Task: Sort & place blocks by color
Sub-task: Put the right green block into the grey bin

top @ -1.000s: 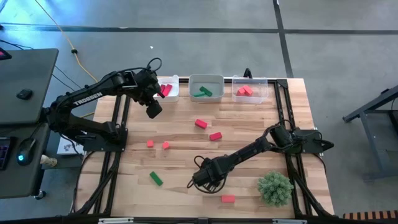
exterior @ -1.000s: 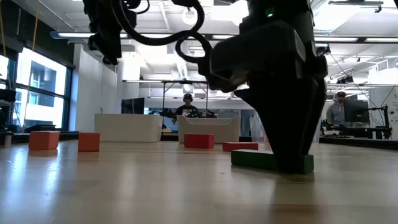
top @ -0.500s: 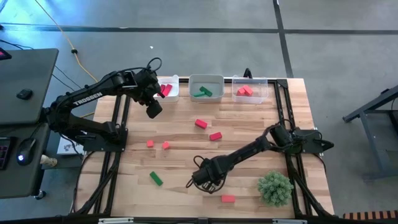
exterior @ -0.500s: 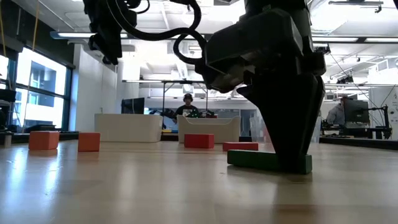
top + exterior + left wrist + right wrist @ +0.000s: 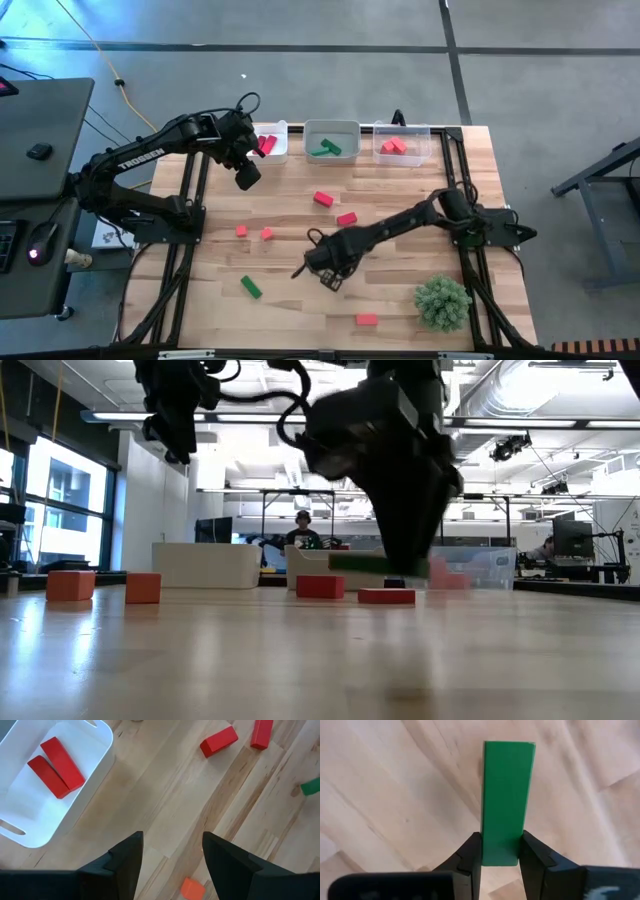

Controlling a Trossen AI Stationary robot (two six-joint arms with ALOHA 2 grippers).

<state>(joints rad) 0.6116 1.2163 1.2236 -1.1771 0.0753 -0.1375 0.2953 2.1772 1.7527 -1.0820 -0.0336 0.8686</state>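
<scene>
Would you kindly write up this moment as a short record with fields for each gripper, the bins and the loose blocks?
right gripper: shut on green block, lifted clear of the table
left gripper: open, empty, above the table near the left bin
left bin: two red blocks
middle bin: green blocks
right bin: orange blocks
loose on table: red, orange and one green block

The word "TROSSEN" stands in white capitals along the dark upper link of the left arm (image 5: 140, 158) in the high view; no other text can be read anywhere
</scene>
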